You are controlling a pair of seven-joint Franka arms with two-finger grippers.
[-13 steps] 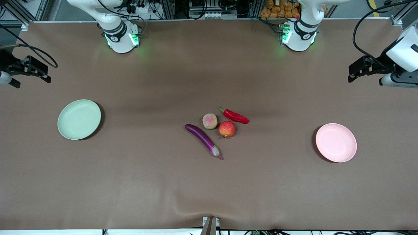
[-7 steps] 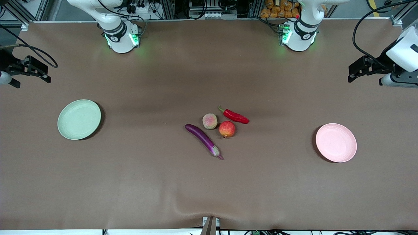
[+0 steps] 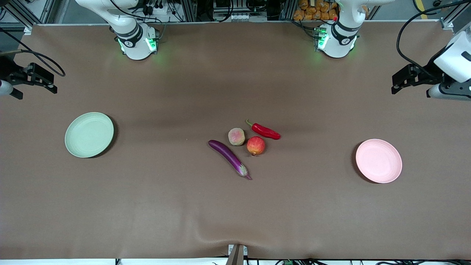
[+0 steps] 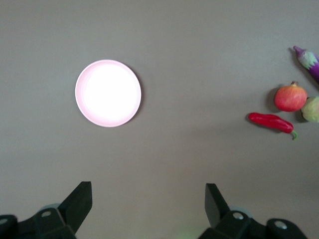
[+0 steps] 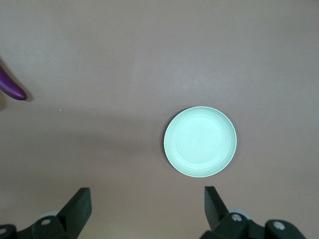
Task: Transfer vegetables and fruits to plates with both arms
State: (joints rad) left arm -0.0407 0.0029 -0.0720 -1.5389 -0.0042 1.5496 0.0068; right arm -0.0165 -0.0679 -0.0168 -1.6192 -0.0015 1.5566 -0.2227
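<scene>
Purple eggplant (image 3: pixel 229 157), peach (image 3: pixel 236 136), pomegranate (image 3: pixel 255 145) and chili (image 3: pixel 264 130) cluster mid-table for you, between green plate (image 3: pixel 89 134) and pink plate (image 3: pixel 378 161). Left gripper (image 4: pixel 147 205) hangs released over the brown table (image 3: pixel 235 206) near pink; right gripper (image 5: pixel 145 205) released near green.

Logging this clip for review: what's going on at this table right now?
Nothing is being handled yet. The eggplant, chili pepper, pomegranate and peach lie clustered mid-table. The green plate and pink plate sit bare. The left tool hangs open above the pink plate's end, the right tool open above the green plate's.
</scene>
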